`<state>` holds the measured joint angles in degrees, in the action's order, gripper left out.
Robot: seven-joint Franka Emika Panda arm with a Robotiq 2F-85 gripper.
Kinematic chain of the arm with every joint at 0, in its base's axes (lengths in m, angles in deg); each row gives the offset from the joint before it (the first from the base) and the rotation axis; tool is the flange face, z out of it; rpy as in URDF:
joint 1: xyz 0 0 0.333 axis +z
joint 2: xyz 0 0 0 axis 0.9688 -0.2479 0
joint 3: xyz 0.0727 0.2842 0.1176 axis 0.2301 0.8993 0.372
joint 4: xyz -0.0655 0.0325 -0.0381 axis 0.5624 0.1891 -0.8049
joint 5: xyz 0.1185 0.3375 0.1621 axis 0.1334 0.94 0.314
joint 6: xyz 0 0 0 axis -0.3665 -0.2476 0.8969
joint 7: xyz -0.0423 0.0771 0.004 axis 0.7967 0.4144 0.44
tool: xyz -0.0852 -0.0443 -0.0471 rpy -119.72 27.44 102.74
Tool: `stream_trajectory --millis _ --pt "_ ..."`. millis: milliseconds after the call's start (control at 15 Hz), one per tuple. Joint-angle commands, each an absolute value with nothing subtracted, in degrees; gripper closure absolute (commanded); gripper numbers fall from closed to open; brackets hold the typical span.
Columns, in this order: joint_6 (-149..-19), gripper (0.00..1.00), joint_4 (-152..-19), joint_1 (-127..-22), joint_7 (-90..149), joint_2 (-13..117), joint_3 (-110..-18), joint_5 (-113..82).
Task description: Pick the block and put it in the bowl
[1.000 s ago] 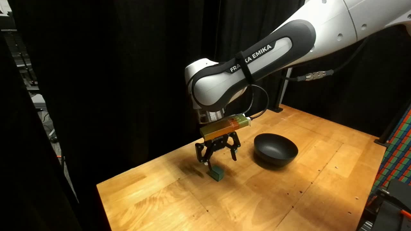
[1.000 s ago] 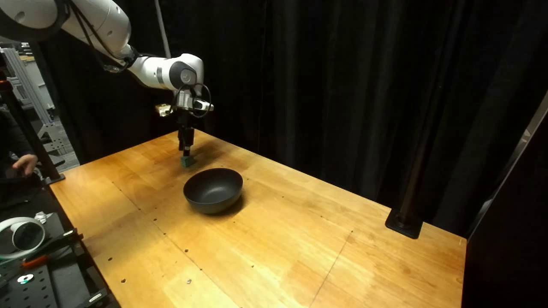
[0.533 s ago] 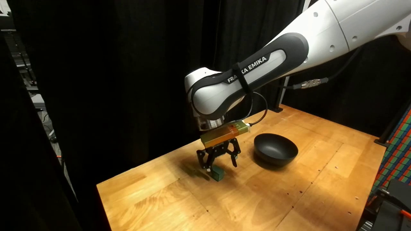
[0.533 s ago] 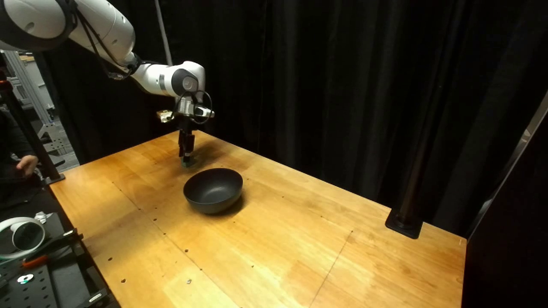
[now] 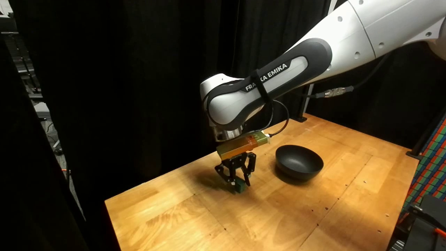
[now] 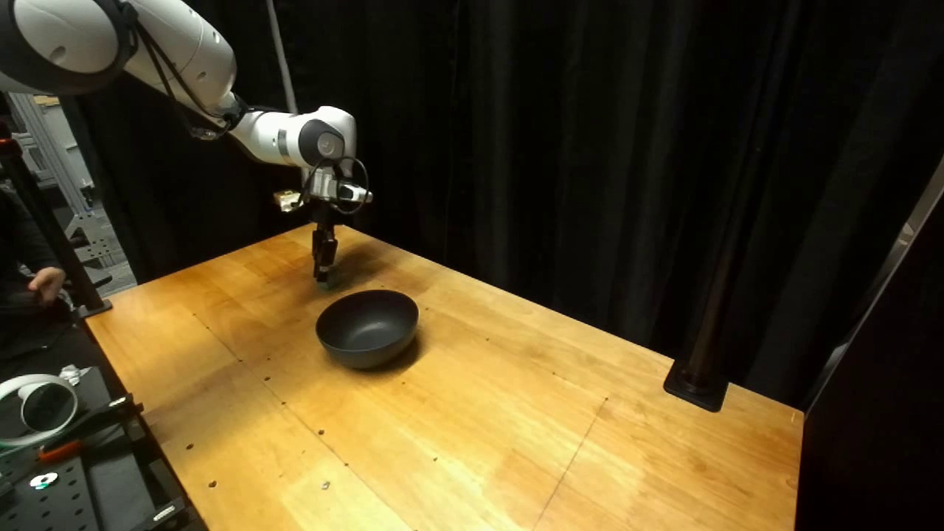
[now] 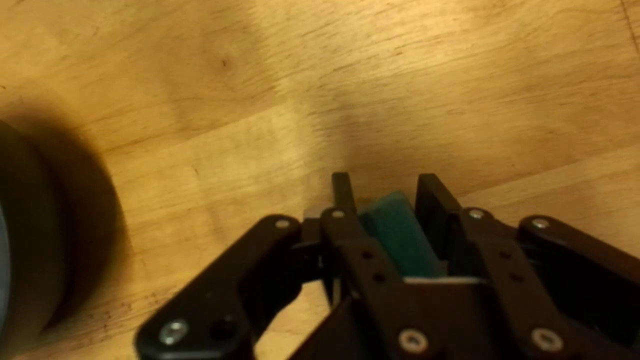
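Straddling the block [image 7: 404, 234], gripper [image 7: 386, 184], whether clamped impossible to tell, the block's visible length slanting upper-left to lower-right in wrist view.

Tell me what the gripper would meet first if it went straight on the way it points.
Most likely the wooden tabletop: the gripper points down at it, with the block between its jaws. How much gap there is underneath is hard to judge.

Table [image 6: 479, 413]: wood, grained, lightly glossy. Bowl [image 5: 299, 161]: smooth, low sheen. Block [image 7: 402, 237]: matt. Curtain [image 6: 590, 147]: matt cloth. Arm shell [image 5: 348, 35]: smooth, plastic look.
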<state>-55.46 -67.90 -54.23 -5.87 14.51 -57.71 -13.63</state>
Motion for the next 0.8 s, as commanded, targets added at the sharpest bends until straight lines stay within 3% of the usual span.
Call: stream_trajectory --millis 0,733 --pt "-53.56 0.88 -64.69 -53.69 -6.88 13.70 -58.67 -14.16" --pt "-48.85 0.91 -67.90 -55.66 -12.13 26.14 -65.10 -20.06"
